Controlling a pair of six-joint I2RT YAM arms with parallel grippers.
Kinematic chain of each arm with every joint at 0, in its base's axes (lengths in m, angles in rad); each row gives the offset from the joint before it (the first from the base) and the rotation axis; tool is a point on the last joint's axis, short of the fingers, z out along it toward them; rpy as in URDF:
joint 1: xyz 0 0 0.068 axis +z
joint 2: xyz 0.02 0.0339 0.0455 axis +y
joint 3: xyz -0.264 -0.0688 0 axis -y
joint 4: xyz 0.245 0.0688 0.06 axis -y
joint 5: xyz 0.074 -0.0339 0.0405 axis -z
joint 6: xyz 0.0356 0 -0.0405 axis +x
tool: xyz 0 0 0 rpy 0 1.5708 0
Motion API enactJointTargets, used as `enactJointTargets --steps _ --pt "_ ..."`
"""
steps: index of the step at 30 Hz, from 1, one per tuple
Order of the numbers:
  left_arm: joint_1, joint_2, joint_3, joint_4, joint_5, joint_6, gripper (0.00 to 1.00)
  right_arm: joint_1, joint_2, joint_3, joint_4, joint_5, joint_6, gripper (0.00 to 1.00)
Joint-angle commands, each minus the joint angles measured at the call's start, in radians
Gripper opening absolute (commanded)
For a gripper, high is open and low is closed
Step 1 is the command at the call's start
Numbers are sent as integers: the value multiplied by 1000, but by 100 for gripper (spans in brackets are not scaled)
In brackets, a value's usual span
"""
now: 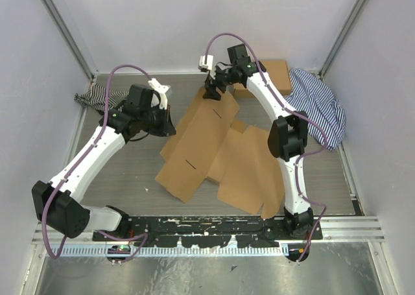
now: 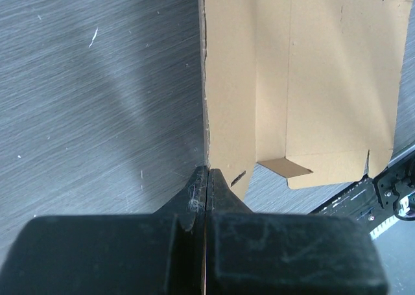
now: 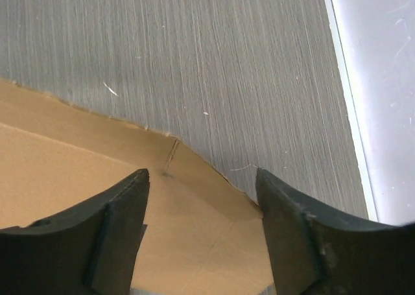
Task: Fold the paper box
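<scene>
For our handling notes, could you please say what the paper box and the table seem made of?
The paper box looks like matte brown cardboard: raw cut edges, pressed creases. The table looks like brushed metal, grey with fine streaks and soft sheen, though it could be laminate.

Bright, diffuse lighting with soft shadows and little glare.

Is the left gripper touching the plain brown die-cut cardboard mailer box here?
Touching. The left wrist view shows the left gripper shut on an edge of the plain brown cardboard mailer box; the edge runs straight in between the closed fingertips.
</scene>
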Motion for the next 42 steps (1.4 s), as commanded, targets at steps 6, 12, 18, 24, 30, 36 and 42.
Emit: enactJointTargets --steps 6,12,18,24,30,36,42 --pt "-5 12 20 -6 -15 12 0 3 -59 -32 -56 77 -62 35" --pt "-5 35 30 1 -26 7 0 20 -87 -64 -66 105 2 23" --pt "-7 117 85 -18 -126 -14 2 78 -109 -110 52 223 310 5" --pt "-7 224 173 -63 -238 -56 20 108 -99 -113 105 374 608 1" --pt "-5 253 255 -104 -380 -99 51 112 -117 -191 121 506 813 1" --pt "25 198 266 -148 -443 -132 71 112 -186 -375 230 563 983 1" --pt "109 136 188 -115 -301 -149 70 113 -219 -454 280 669 1137 1"
